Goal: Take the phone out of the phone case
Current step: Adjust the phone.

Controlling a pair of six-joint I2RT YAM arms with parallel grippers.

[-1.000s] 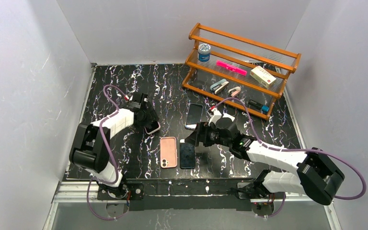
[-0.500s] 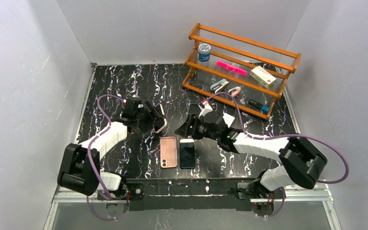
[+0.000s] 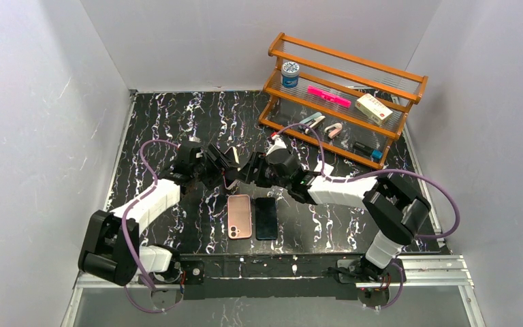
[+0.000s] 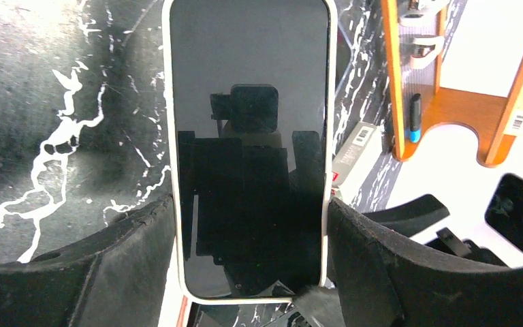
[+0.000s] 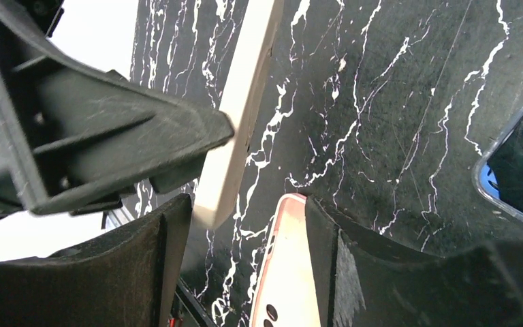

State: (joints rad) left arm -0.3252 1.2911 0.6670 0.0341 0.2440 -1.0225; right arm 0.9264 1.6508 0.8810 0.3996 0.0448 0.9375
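Two arms converge above the middle of the table [image 3: 177, 122]. The left gripper [image 4: 248, 218] is clamped across the width of the phone case [image 4: 167, 102], pads on both long edges. The phone [image 4: 248, 82] sits inside it, screen toward the left wrist camera, raised off the table.

The right gripper [image 5: 245, 252] has its jaws apart with nothing between them. The case lies just to its left, edge-on, its long axis crosswise to the left fingers. Its near corner is just beside one right fingertip [image 5: 170, 225]; contact cannot be confirmed.

The case back is hidden in all views. Whether any case edge is already peeled free cannot be told.
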